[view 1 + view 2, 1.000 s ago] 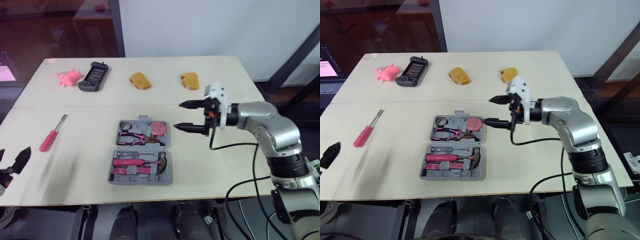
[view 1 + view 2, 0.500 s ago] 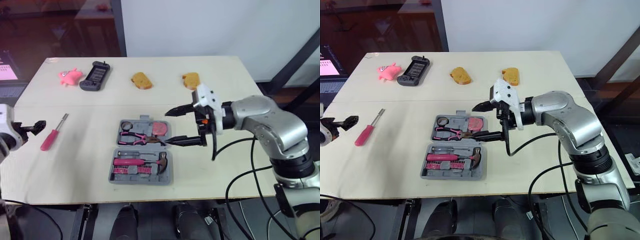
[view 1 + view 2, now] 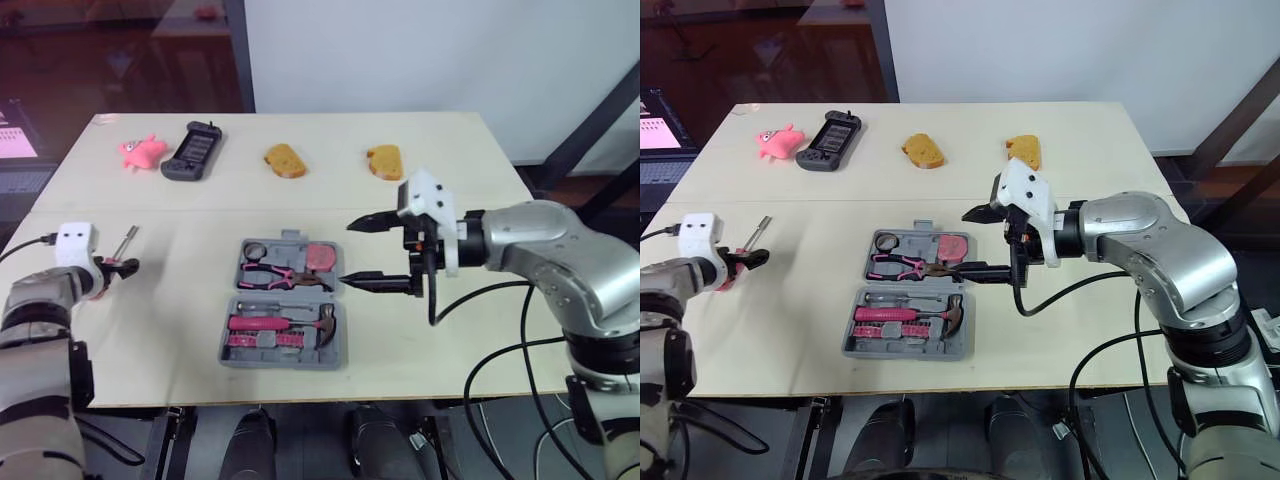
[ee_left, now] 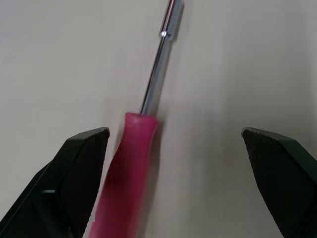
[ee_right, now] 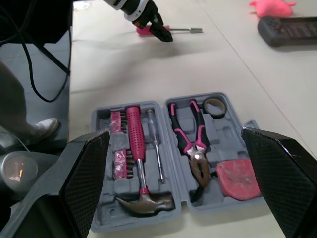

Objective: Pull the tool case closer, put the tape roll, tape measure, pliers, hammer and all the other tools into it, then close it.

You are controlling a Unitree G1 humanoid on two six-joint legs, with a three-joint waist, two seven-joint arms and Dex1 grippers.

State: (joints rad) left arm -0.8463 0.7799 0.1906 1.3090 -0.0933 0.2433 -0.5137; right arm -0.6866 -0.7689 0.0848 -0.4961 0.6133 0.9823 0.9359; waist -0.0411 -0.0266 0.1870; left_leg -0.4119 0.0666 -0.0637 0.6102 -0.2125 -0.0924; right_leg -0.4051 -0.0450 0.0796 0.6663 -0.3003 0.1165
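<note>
The grey tool case [image 3: 232, 354] lies open in the middle of the table. Its far half holds the tape roll [image 5: 214, 105], pliers [image 5: 190, 141] and pink tape measure [image 5: 237, 178]. A hammer [image 5: 136, 148] and a slim screwdriver [image 5: 154, 144] lie in its near half. A pink-handled screwdriver [image 4: 131, 173] lies on the table at the left. My left gripper [image 3: 118, 267] is open over it, the handle between its fingers, closer to one of them. My right gripper [image 3: 362, 252] is open just right of the case, fingers pointing at it.
Along the table's far edge lie a pink toy [image 3: 140, 152], a black handheld controller [image 3: 190, 152] and two brown sponge-like pieces [image 3: 283, 160] [image 3: 383, 160]. Bare tabletop surrounds the case on the left and right. Cables hang off my right arm by the front edge.
My left arm came down from the near-left table edge and reached the pink screwdriver. My right gripper moved left toward the case, then eased slightly back right, staying open.
</note>
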